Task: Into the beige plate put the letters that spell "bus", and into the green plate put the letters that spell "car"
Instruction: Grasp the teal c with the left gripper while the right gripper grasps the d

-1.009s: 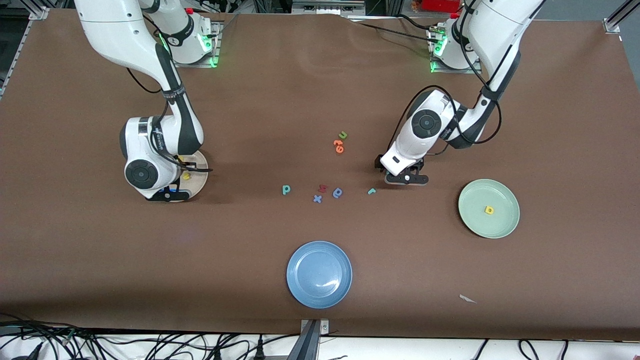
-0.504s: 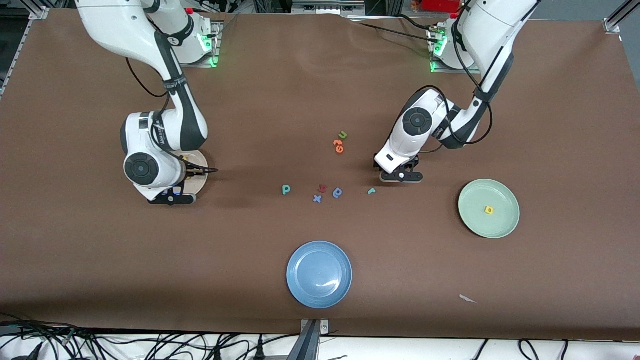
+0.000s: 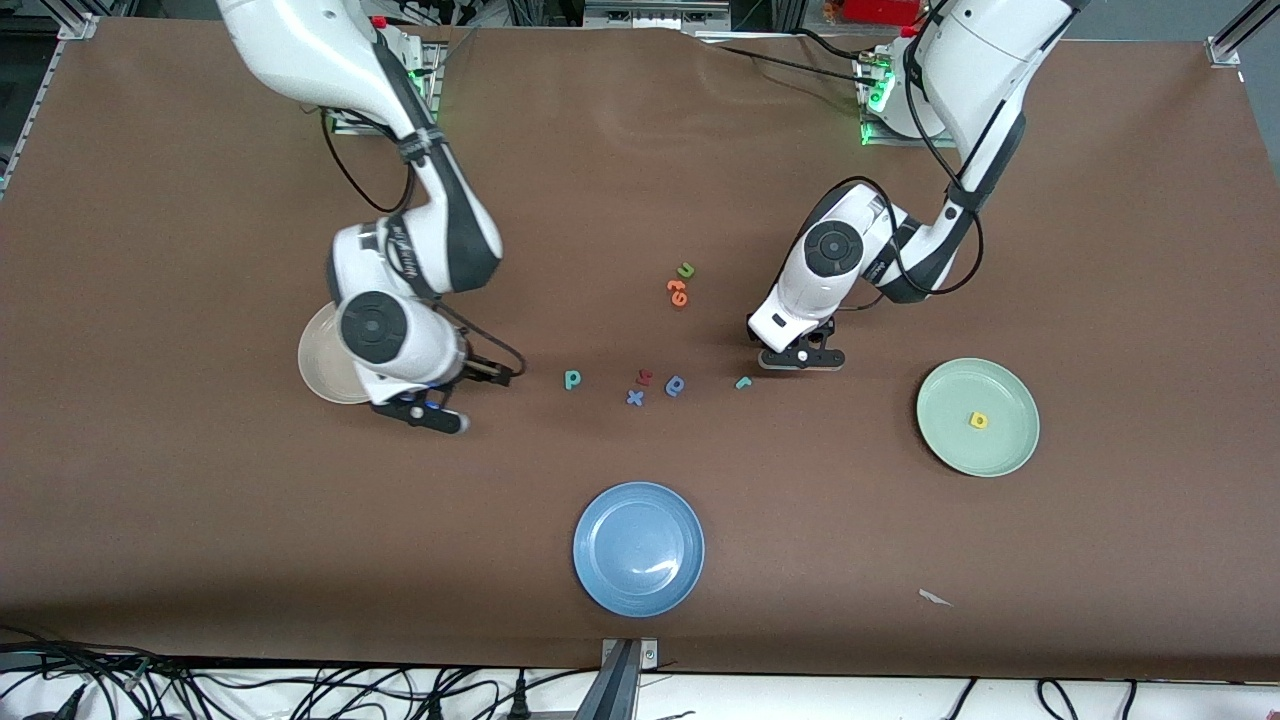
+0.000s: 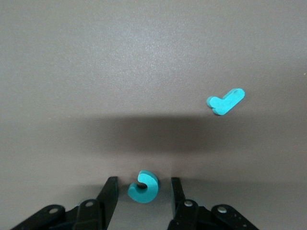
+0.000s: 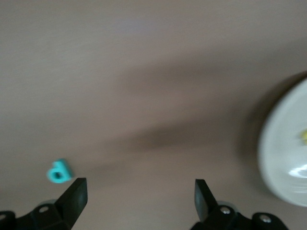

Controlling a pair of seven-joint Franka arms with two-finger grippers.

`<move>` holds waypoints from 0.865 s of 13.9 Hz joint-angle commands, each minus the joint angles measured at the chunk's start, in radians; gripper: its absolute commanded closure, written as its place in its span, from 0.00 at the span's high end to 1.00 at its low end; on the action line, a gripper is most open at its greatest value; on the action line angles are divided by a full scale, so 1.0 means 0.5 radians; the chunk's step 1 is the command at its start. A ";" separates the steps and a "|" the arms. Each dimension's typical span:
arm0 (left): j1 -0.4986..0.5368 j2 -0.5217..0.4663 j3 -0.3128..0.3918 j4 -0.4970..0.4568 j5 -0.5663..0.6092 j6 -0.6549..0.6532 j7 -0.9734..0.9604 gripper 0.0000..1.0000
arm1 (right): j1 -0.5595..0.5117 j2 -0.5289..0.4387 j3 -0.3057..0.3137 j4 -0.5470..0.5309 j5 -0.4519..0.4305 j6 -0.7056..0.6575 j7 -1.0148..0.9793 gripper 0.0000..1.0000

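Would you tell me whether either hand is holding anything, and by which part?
Nothing is held. The left hand straddles the teal c without touching it; the right hand, by the beige plate, is open and empty.

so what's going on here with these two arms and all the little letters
The left claw is low on the table with the teal c between its fingers, the teal r close by. The right claw is open over bare table beside the beige plate. A yellow letter already lies in the green plate.
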 commanded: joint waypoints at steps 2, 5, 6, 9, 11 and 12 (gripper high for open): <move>-0.021 0.024 0.013 0.034 0.074 -0.007 -0.059 0.40 | 0.093 0.203 0.026 0.191 0.044 0.182 0.083 0.99; -0.021 0.024 0.013 0.031 0.074 -0.007 -0.059 0.33 | 0.169 0.286 0.044 0.197 0.044 0.292 0.083 0.98; -0.021 0.024 0.013 0.031 0.074 -0.007 -0.059 0.30 | 0.197 0.304 0.050 0.197 0.044 0.360 0.107 0.89; -0.021 0.039 0.016 0.034 0.074 -0.004 -0.059 0.27 | 0.264 0.393 0.053 0.215 0.041 0.483 0.166 0.84; -0.018 0.039 0.016 0.034 0.074 -0.007 -0.050 0.23 | 0.283 0.418 0.050 0.215 0.031 0.514 0.157 0.80; -0.009 0.033 0.019 0.037 0.074 -0.007 -0.041 0.20 | 0.286 0.421 0.050 0.215 0.028 0.514 0.163 0.76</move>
